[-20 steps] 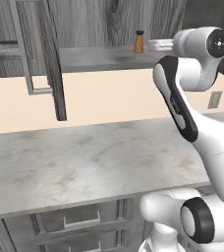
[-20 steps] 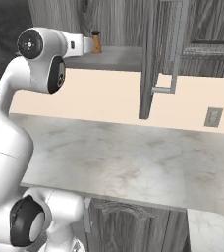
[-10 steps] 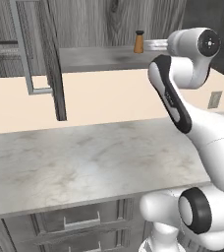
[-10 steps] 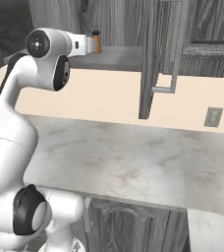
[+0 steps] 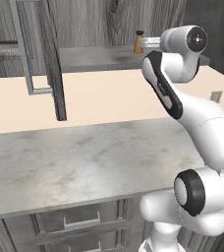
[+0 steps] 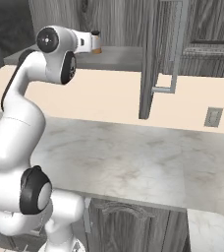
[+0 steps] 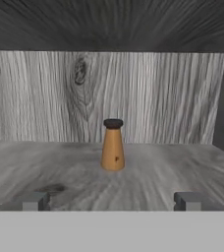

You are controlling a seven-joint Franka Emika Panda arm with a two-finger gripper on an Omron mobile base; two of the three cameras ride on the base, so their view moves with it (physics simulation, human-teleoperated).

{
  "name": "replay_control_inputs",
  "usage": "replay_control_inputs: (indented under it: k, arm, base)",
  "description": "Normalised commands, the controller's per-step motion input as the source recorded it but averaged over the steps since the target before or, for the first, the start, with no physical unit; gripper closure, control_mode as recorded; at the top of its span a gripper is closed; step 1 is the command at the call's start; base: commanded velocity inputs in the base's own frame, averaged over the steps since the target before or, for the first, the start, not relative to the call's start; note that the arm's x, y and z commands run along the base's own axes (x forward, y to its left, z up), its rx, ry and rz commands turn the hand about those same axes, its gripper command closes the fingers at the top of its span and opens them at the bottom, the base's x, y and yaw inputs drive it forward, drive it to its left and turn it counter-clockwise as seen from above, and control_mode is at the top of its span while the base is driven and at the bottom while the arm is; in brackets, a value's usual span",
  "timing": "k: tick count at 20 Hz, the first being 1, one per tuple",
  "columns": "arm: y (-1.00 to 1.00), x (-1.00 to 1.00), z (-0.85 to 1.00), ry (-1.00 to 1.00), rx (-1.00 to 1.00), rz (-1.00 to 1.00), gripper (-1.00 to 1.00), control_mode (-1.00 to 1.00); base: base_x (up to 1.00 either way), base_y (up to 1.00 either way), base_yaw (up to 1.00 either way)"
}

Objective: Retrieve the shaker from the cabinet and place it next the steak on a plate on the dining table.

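Observation:
The shaker, orange-brown with a dark cap, stands upright on the grey shelf of the cabinet, clear of its wood-grain back wall. My gripper is open, level with the shelf and a short way in front of the shaker, which is centred between the two fingertips without touching them. From the base views the shaker shows just beyond the end of my white hand. The steak, the plate and the dining table are out of view.
The cabinet door hangs open left of the shaker, with its silver bar handle. Below the shelf runs a marbled counter top with drawers under it. A wall socket sits on the beige wall.
The arm has stretched forward toward the shelf, bringing the hand closer to the shaker. The shaker has not moved and the jaws have stayed open.

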Motion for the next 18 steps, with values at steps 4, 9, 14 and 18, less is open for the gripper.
replay_control_inputs:
  k: [4, 9, 14, 18]
  arm:
    - [0.00, 0.59, 0.00, 0.04, 0.00, 0.00, -1.00, -1.00]
    - [0.00, 0.48, 0.00, 0.05, 0.00, 0.00, -1.00, -1.00]
    - [0.00, 0.51, 0.00, 0.05, 0.00, 0.00, -1.00, -1.00]
    - [0.00, 0.49, 0.00, 0.04, 0.00, 0.00, -1.00, -1.00]
  base:
    - [0.00, 0.00, 0.00]
    - [0.00, 0.00, 0.00]
    - [0.00, 0.00, 0.00]
    - [0.00, 0.00, 0.00]
